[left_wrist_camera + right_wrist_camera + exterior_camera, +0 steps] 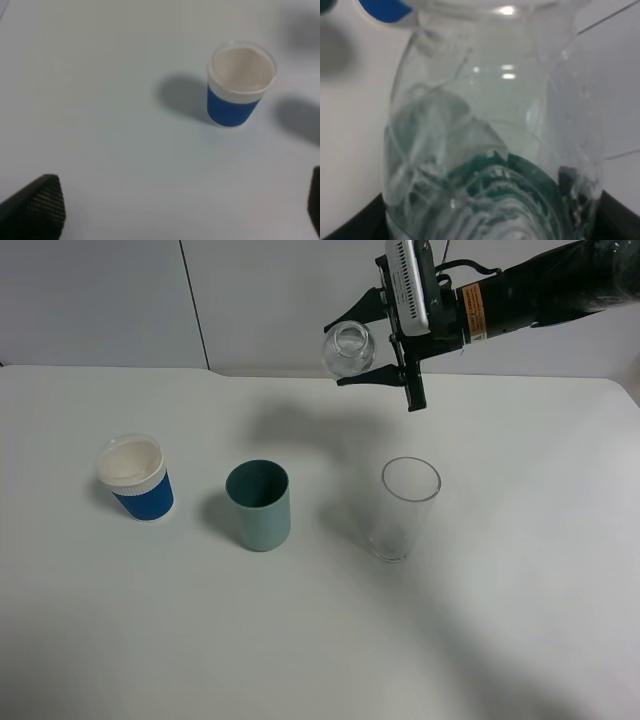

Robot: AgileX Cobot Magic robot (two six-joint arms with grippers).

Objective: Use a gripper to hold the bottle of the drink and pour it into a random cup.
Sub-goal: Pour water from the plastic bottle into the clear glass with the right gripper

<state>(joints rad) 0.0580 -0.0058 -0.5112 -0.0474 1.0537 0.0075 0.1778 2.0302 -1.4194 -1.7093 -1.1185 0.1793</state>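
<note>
My right gripper is raised over the far side of the table and is shut on the bottle of the drink. The small clear bottle is tipped over, its open mouth facing the camera. The right wrist view is filled by the bottle, with its green-tinted glass end low in the picture. The cup, a tall clear tumbler, stands upright on the table, nearer the front and slightly right of the bottle. My left gripper is open above the table, with only its dark fingertips in view.
A teal cup stands left of the clear cup. Further left is a blue cup with a white rim, which the left wrist view also shows as the blue cup. All stand on a white table.
</note>
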